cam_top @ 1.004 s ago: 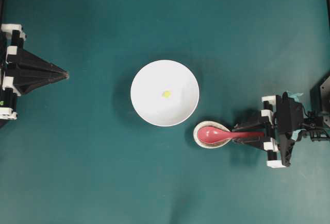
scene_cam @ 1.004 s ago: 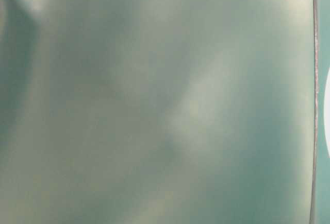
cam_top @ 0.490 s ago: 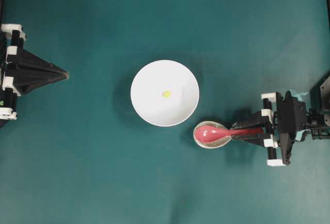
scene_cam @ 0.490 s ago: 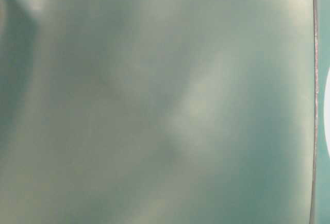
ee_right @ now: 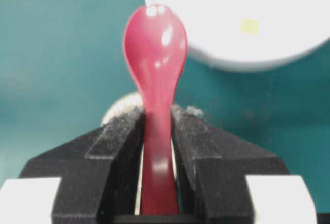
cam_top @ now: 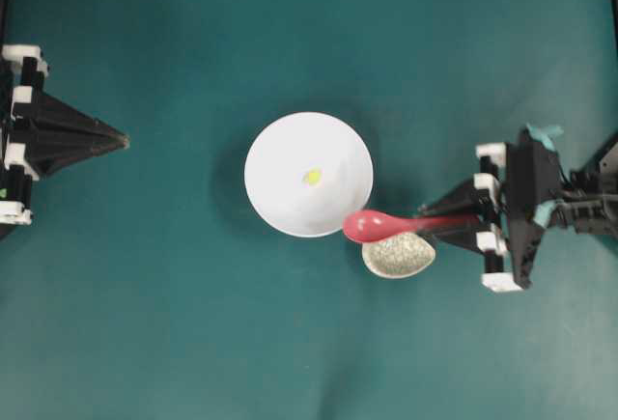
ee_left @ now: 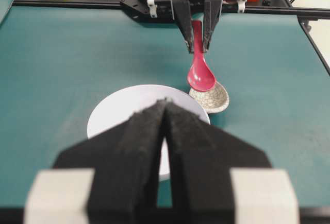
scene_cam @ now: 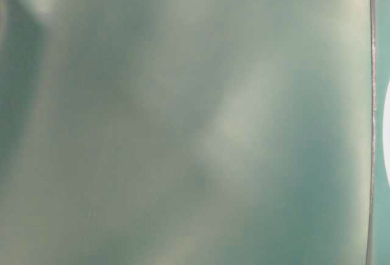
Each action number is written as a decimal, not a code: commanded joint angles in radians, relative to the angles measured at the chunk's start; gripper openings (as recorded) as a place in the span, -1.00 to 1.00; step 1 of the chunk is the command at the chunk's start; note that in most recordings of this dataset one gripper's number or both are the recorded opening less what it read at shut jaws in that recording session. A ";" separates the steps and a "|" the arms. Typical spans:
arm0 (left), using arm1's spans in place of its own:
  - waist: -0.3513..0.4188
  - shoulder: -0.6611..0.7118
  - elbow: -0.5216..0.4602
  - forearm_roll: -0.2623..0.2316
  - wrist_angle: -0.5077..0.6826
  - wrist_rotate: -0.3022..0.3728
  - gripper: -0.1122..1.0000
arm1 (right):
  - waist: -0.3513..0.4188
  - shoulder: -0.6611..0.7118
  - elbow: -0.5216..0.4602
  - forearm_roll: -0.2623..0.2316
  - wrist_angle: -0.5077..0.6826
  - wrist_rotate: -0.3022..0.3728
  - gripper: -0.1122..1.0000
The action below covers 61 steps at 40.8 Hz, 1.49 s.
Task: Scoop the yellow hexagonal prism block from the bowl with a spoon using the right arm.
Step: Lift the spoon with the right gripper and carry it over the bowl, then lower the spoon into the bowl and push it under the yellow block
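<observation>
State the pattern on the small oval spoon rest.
Grey-white crackle speckle on the spoon rest; clearest in the left wrist view.

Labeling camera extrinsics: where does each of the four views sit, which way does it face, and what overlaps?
Overhead: above, facing straight down; bowl, both arms.
Table-level: blurred teal surface, white sliver at the right edge; no robot visible.
Left wrist: behind the shut left gripper, facing across the table at the right gripper.
Right wrist: behind the right gripper's fingers, clamped on the spoon.
Shared: overhead and both wrists show spoon, bowl, spoon rest; overhead and right wrist the yellow block.
</observation>
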 commanded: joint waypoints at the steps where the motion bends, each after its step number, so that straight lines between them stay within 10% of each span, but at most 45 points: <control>1: 0.003 0.008 -0.023 0.002 -0.005 0.000 -0.81 | -0.049 -0.049 -0.071 -0.002 0.115 -0.025 -0.38; 23: 0.002 0.008 -0.023 0.002 -0.006 0.000 -0.81 | -0.348 -0.067 -0.400 -0.020 0.758 -0.049 -0.38; 46: 0.003 0.008 -0.023 0.002 -0.006 0.000 -0.81 | -0.413 0.091 -0.569 -0.031 0.930 -0.017 -0.38; 61: 0.002 0.008 -0.023 0.002 -0.005 0.000 -0.81 | -0.433 0.195 -0.704 -0.201 1.166 0.121 -0.38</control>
